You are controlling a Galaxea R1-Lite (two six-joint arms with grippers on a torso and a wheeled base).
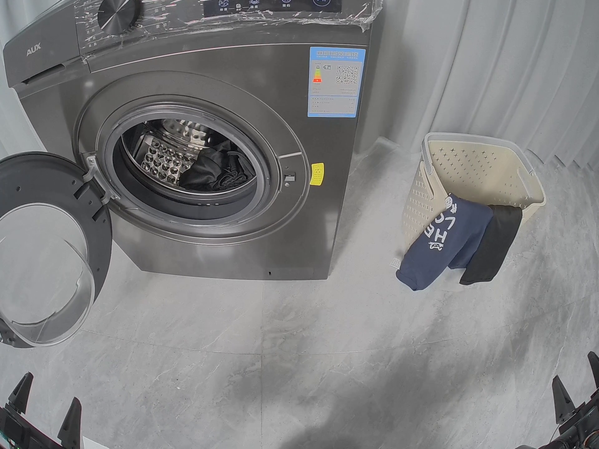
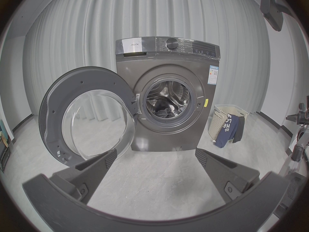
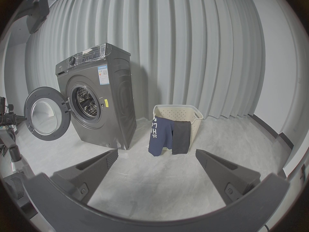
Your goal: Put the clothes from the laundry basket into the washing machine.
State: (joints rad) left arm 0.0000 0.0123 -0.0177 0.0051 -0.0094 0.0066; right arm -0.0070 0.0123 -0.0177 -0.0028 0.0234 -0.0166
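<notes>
1. The washing machine (image 1: 249, 232) stands on the left of the grey floor (image 1: 324, 357). Its round door (image 1: 43, 176) is swung wide open to the robot's left, with the rim jutting out over the floor.
2. Dark clothes (image 1: 215, 171) lie low in the steel drum, just behind the lip of the opening.
3. The laundry basket (image 1: 480, 160) sits to the right of the machine, apart from its side panel and near the pleated curtain (image 1: 493, 51).
4. A navy shirt (image 1: 446, 241) with white print drapes over the basket's front rim and hangs down to about floor level. A black garment (image 1: 496, 244) hangs over the same rim, touching the shirt.
5. The left gripper (image 1: 50, 389) hangs low on the left, short of the door's lower edge. Its 2 fingers are spread wide and hold nothing.
6. The right gripper (image 1: 574, 369) hangs low on the right, well apart from the basket. Its 2 fingers are also spread wide and hold nothing.
7. A broad stretch of bare floor lies between both grippers, the machine front and the basket.
</notes>
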